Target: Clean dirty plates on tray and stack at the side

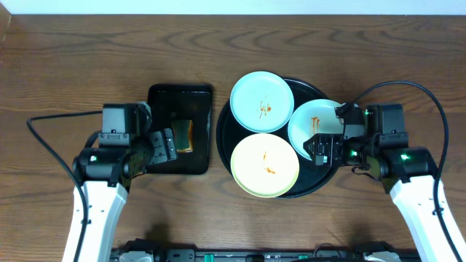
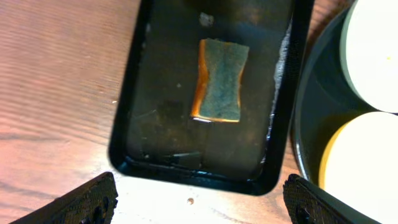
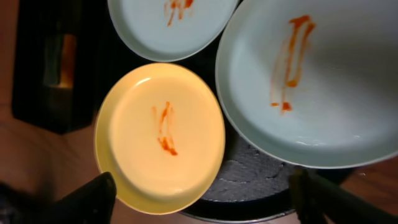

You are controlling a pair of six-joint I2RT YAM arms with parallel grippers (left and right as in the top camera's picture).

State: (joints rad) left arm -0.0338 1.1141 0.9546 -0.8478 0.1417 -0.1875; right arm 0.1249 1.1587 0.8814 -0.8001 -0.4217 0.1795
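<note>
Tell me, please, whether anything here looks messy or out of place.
All three plates carry orange-brown smears. The far mint plate and the yellow plate overhang the rim of the round tray. Wet residue streaks the rectangular tray around the sponge.

yellow plate and two mint-blue plates, sauce-smeared, on black tray.

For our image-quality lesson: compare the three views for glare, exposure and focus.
Overhead: evenly lit, sharp. Left wrist: the mint plate is washed out, and glare streaks the right wall of the sponge tray. Right wrist: the yellow plate shows a crisp smear, while the right gripper is dark and blurred.
</note>
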